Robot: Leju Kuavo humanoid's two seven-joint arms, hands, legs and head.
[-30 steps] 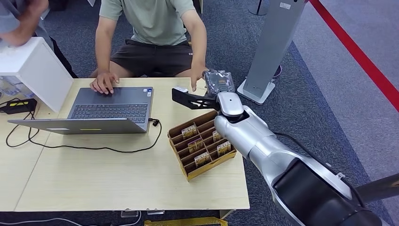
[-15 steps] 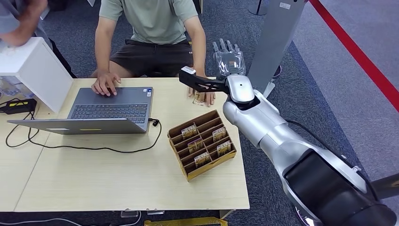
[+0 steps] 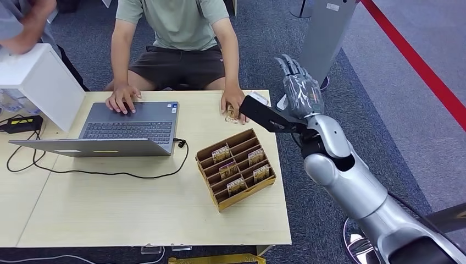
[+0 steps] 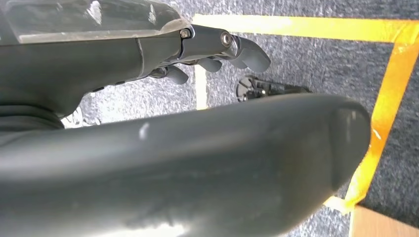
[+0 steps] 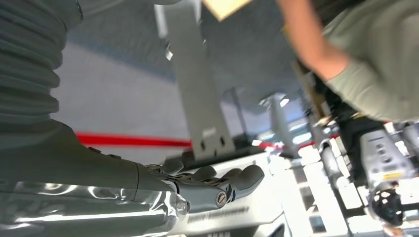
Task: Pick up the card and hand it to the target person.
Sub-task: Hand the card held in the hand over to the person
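While the person's hand (image 3: 234,104) is pressing the card (image 3: 231,114) onto the counter (image 3: 137,203), the right hand (image 3: 299,91) is hovering beside it, fingers spread, holding nothing

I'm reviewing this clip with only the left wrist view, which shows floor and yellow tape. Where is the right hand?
Observer: The right hand is raised past the table's far right corner, fingers spread, holding nothing.
Operator: And the card?
Observer: What looks like a card lies on the table, partly under the person's hand.
Operator: Any other cards?
Observer: Several stand in the box near the table's right edge.
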